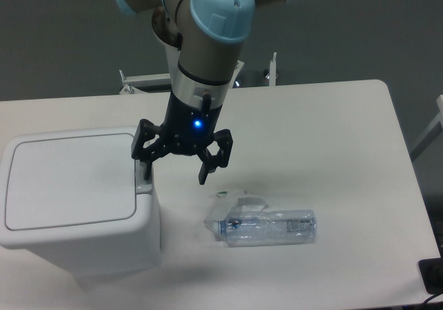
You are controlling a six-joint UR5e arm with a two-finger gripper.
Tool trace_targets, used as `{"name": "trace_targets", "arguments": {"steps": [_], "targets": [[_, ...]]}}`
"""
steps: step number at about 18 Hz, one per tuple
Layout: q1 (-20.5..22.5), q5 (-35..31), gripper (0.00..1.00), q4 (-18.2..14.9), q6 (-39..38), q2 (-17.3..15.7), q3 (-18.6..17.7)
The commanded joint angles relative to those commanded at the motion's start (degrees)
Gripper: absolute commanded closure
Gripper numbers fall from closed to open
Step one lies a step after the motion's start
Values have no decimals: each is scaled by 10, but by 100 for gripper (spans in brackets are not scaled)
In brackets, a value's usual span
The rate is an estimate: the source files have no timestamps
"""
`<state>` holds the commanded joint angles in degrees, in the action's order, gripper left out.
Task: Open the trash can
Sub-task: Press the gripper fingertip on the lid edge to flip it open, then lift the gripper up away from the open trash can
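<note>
white table (332, 137), dark grey floor (69, 40)

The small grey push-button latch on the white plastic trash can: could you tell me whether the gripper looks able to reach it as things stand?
Probably yes. The open gripper has one finger right over the small grey push-button latch of the white plastic trash can, with nothing between them; the clear plastic bottle lies well aside.
</note>
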<state>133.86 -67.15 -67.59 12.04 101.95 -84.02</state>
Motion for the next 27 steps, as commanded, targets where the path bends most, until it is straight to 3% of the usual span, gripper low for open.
{"name": "trace_targets", "arguments": {"steps": [17, 22, 27], "targets": [[-1, 1, 0, -2, -2, 0, 2], [3, -2, 0, 33, -7, -2, 33], [94, -70, 0, 42, 18, -8, 63]]}}
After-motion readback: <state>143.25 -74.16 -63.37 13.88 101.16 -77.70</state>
